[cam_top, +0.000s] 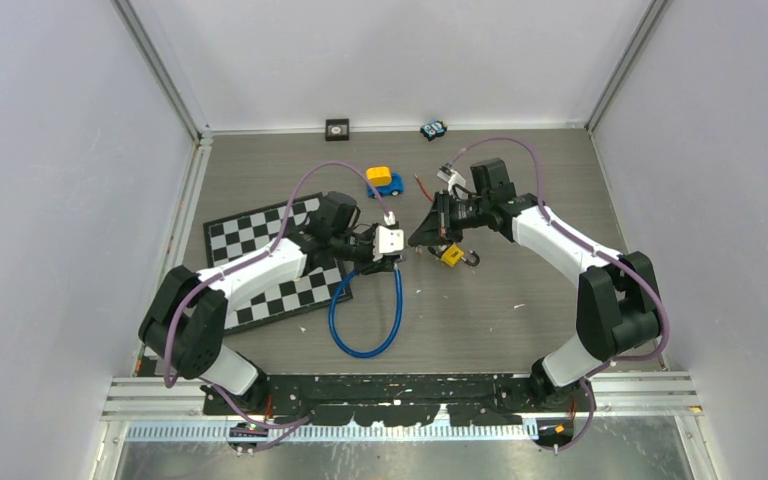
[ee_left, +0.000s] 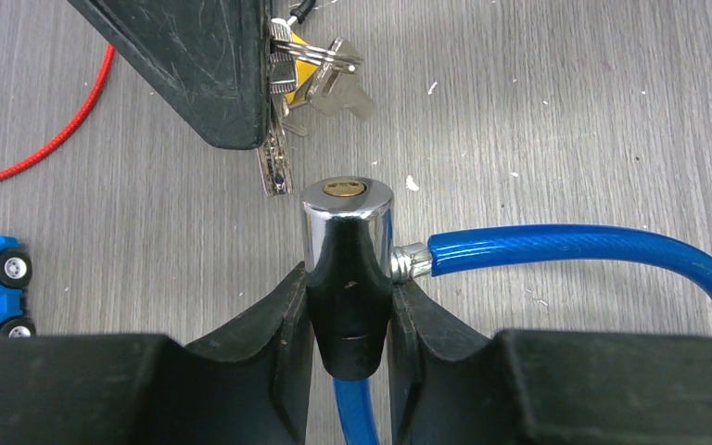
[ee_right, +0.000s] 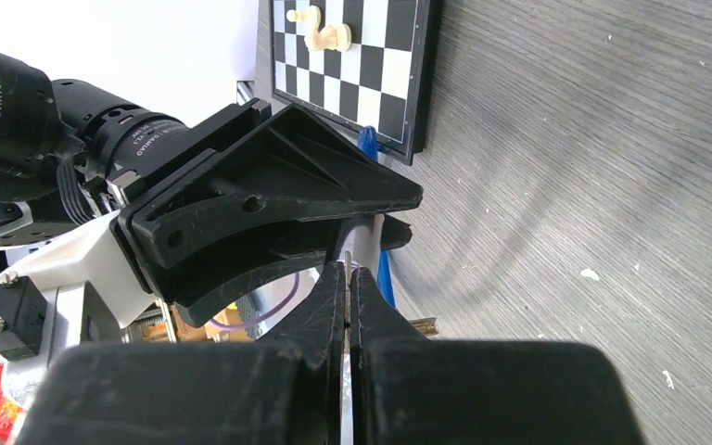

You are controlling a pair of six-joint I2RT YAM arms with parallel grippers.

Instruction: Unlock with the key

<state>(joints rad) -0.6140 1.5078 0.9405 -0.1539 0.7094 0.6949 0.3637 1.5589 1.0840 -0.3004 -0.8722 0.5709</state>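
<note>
My left gripper [ee_left: 348, 315] is shut on the black body of the lock [ee_left: 347, 241]. Its chrome head points away from me, with the brass keyhole [ee_left: 345, 188] showing and nothing in it. A blue cable [ee_left: 575, 246] leaves the lock to the right. My right gripper [ee_right: 347, 278] is shut on a thin silver key [ee_right: 348, 260]. In the left wrist view the key blade [ee_left: 274, 167] hangs just left of the chrome head, outside the keyhole. Spare keys dangle from its ring, and a yellow padlock lies on the table behind them. From above, both grippers [cam_top: 392, 247] [cam_top: 428, 235] meet mid-table.
The blue cable loops [cam_top: 365, 320] toward the near edge. A chessboard [cam_top: 235, 235] lies under the left arm, with pale pieces [ee_right: 324, 32] on it. A blue and yellow toy car [cam_top: 384, 181] and a red cord [ee_left: 46, 139] lie behind. Two small objects [cam_top: 337, 128] [cam_top: 433, 129] sit by the back wall.
</note>
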